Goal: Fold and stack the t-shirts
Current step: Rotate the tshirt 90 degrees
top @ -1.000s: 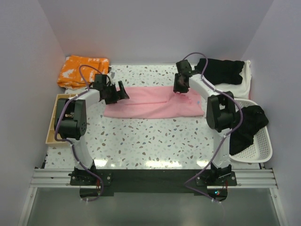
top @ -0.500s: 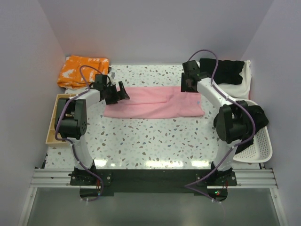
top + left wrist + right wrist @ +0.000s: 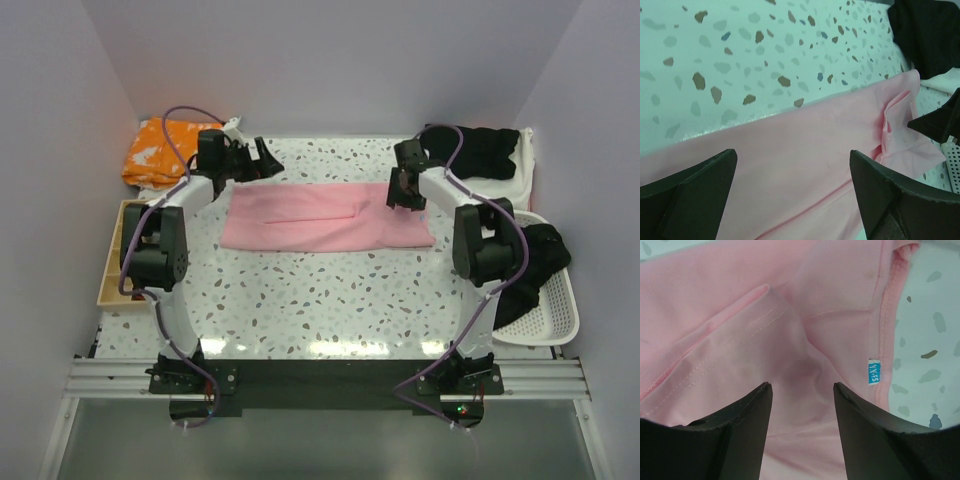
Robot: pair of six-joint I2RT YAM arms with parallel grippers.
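Note:
A light pink t-shirt lies folded into a long strip across the back middle of the table. My left gripper is open and empty, just behind the shirt's far left corner; in the left wrist view the pink cloth shows between its fingers. My right gripper is open over the shirt's right end, with its fingers either side of a fabric crease near a blue label. A black t-shirt lies on an off-white one at the back right.
A white basket at the right holds another black garment. An orange patterned cloth lies at the back left. A wooden tray sits at the left edge. Purple walls close in the sides and back.
My left gripper has moved back and up, off the shirt's left end. My right gripper has shifted right to the shirt's right end. The pink strip now lies flatter.

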